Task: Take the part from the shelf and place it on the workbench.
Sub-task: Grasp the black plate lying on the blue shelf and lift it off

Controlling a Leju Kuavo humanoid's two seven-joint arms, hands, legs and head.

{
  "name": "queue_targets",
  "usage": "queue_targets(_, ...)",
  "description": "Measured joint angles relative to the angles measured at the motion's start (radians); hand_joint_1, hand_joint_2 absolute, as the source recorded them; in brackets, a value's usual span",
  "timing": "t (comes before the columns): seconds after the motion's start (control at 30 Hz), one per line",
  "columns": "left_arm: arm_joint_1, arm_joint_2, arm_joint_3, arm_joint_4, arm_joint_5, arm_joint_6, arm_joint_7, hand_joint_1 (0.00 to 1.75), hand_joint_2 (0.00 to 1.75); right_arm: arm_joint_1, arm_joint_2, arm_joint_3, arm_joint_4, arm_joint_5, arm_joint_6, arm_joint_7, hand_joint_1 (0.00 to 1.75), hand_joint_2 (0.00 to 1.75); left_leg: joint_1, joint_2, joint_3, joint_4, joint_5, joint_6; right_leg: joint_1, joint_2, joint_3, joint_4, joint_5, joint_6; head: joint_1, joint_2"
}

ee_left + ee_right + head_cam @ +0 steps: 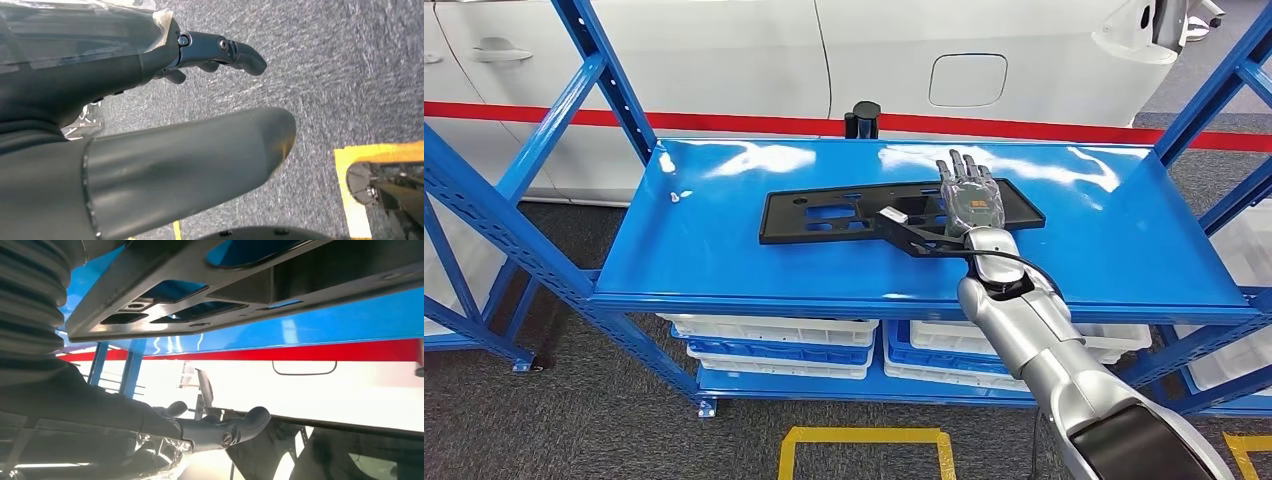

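A flat black part with several cut-outs lies along the middle of the blue shelf. My right hand hovers over the part's right end, its fingers stretched out and pointing away from me. In the right wrist view the part runs close beside the hand, while the dark fingers spread away from it and grip nothing. My left hand hangs over the grey floor, thumb and fingers apart, holding nothing.
Blue uprights frame the shelf on both sides. White bins sit on the level below. A white car stands right behind, beyond a red barrier belt. A small black cylinder is at the back edge. Yellow floor marking lies in front.
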Motion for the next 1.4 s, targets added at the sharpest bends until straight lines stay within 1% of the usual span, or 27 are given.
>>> queue_targets(0.13, -0.001, 0.003, 0.000, 0.000, 0.002, -0.008, 0.001, 0.00, 0.00, -0.022, 0.037, 0.002, 0.061, -0.018, 0.029, -0.029, 1.75, 1.75, 0.000, 0.000, 0.000, 0.000, 0.000, 0.000, 0.000, 0.000, 0.000, 0.000, 0.000, 0.000, 0.000, 0.000)
queue_targets(0.27, -0.002, 0.005, 0.000, -0.001, 0.006, -0.011, 0.004, 0.00, 0.00, -0.033, 0.069, 0.003, 0.112, -0.042, 0.063, -0.048, 1.75, 1.75, 0.000, 0.000, 0.000, 0.000, 0.000, 0.000, 0.000, 0.000, 0.000, 0.000, 0.000, 0.000, 0.000, 0.000)
queue_targets(0.37, -0.002, 0.005, 0.001, -0.001, 0.010, 0.002, 0.001, 0.00, 0.00, -0.038, 0.080, 0.003, 0.135, -0.052, 0.070, -0.056, 1.75, 1.75, 0.000, 0.000, 0.000, 0.000, 0.000, 0.000, 0.000, 0.000, 0.000, 0.000, 0.000, 0.000, 0.000, 0.000)
queue_targets(0.5, -0.003, 0.003, 0.001, -0.001, 0.011, 0.016, -0.001, 0.00, 0.00, -0.043, 0.083, 0.003, 0.150, -0.059, 0.063, -0.062, 1.75, 1.75, 0.000, 0.000, 0.000, 0.000, 0.000, 0.000, 0.000, 0.000, 0.000, 0.000, 0.000, 0.000, 0.000, 0.000)
queue_targets(1.03, -0.009, 0.003, 0.001, -0.001, 0.010, 0.018, -0.004, 0.00, 0.00, -0.043, 0.084, 0.001, 0.163, -0.082, 0.021, -0.073, 1.75, 1.75, 0.000, 0.000, 0.000, 0.000, 0.000, 0.000, 0.000, 0.000, 0.000, 0.000, 0.000, 0.000, 0.000, 0.000)
queue_targets(1.13, -0.010, 0.003, 0.001, -0.001, 0.010, 0.021, -0.006, 0.00, 0.00, -0.038, 0.080, 0.000, 0.161, -0.063, -0.020, -0.069, 1.75, 1.75, 0.000, 0.000, 0.000, 0.000, 0.000, 0.000, 0.000, 0.000, 0.000, 0.000, 0.000, 0.000, 0.000, 0.000)
queue_targets(1.27, -0.011, 0.003, 0.001, -0.001, 0.009, 0.052, -0.027, 0.00, 0.00, -0.024, 0.063, 0.001, 0.128, 0.045, -0.166, -0.041, 1.75, 1.75, 0.000, 0.000, 0.000, 0.000, 0.000, 0.000, 0.000, 0.000, 0.000, 0.000, 0.000, 0.000, 0.000, 0.000)
queue_targets(1.33, -0.011, 0.003, 0.001, -0.001, 0.008, 0.068, -0.040, 0.00, 0.00, -0.022, 0.052, 0.001, 0.106, 0.086, -0.208, -0.029, 1.75, 1.75, 0.000, 0.000, 0.000, 0.000, 0.000, 0.000, 0.000, 0.000, 0.000, 0.000, 0.000, 0.000, 0.000, 0.000)
queue_targets(1.4, -0.011, 0.002, 0.001, -0.001, 0.009, 0.089, -0.055, 0.00, 0.87, -0.016, 0.042, 0.001, 0.085, 0.112, -0.223, -0.021, 1.75, 1.75, 0.000, 0.000, 0.000, 0.000, 0.000, 0.000, 0.000, 0.000, -0.001, 0.000, 0.000, 0.000, 0.000, 0.000)
